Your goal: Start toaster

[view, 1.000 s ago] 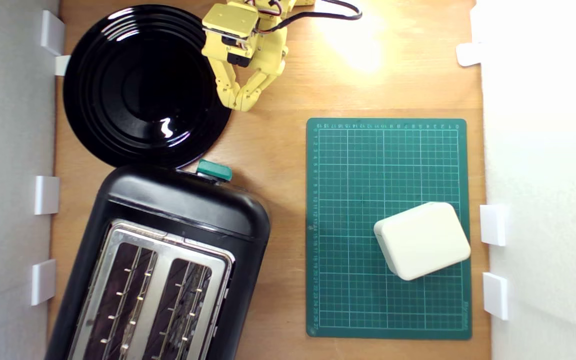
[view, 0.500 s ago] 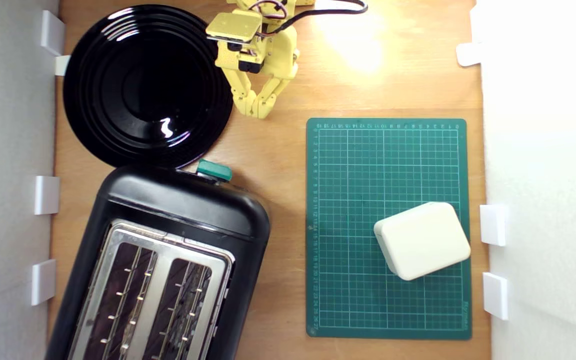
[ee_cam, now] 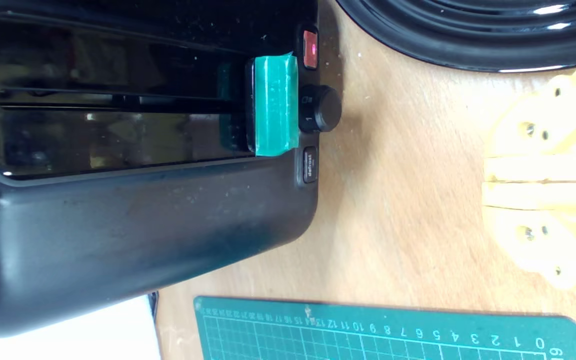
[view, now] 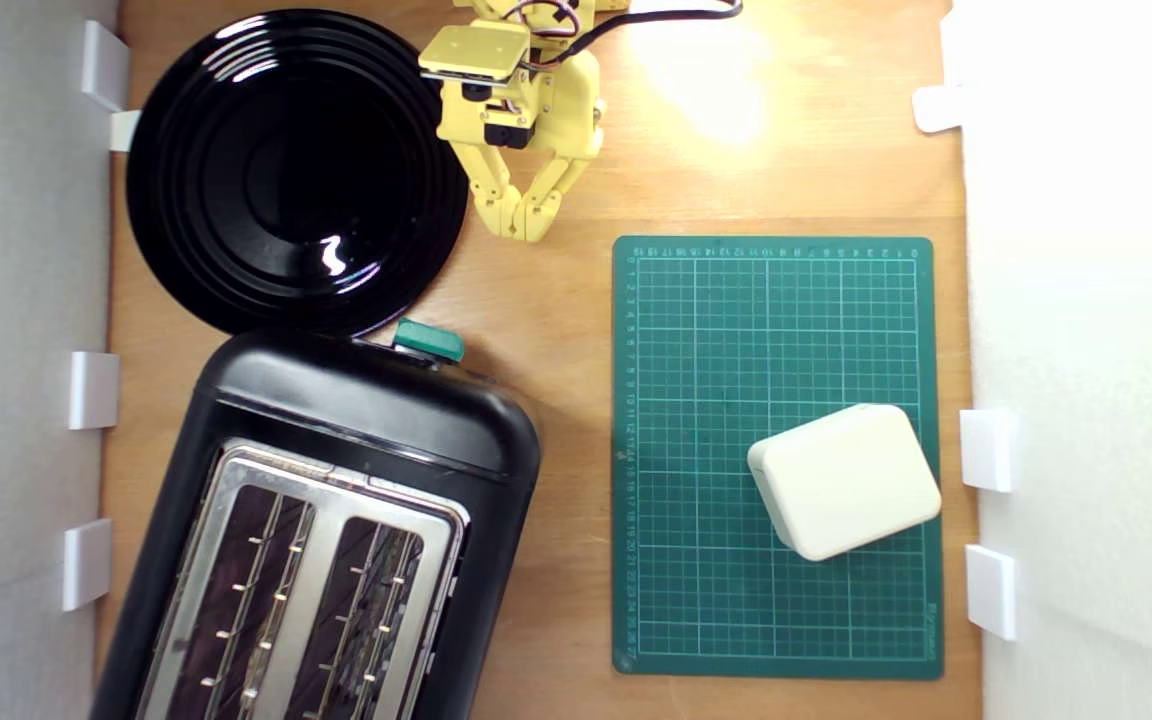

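The toaster (view: pixel 336 520) looks heavy, rigid and glossy; press its lever (ee_cam: pixel 272 112), well ahead of the fingertips. The gripper (view: pixel 523 222) is closed, empty.

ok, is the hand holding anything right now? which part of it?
Nothing. The hand is shut on itself, fingertips together over bare wood between the black plate and green mat, clear of the toaster and its teal lever.
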{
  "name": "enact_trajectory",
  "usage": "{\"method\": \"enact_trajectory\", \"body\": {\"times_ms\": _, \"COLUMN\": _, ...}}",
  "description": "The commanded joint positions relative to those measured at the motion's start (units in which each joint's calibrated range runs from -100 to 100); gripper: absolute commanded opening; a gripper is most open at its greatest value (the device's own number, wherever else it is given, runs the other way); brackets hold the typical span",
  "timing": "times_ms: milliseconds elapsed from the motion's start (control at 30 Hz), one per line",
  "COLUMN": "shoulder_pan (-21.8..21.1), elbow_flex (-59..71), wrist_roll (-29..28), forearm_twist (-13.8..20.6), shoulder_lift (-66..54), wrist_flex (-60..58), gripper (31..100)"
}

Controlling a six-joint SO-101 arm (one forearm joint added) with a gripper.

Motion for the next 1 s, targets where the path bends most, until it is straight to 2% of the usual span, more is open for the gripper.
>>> {"method": "enact_trajectory", "body": {"times_ms": 0, "shoulder_pan": -0.04, "elbow_flex": 0.19, "wrist_roll": -0.13, "forearm_twist": 0.17, "shoulder_lift": -0.67, "wrist_flex": -1.68, "gripper": 31.4}}
{"method": "enact_trajectory", "body": {"times_ms": 967, "shoulder_pan": -0.04, "elbow_flex": 0.19, "wrist_roll": -0.13, "forearm_twist": 0.08, "shoulder_lift": -0.33, "wrist_flex": -1.68, "gripper": 31.4}}
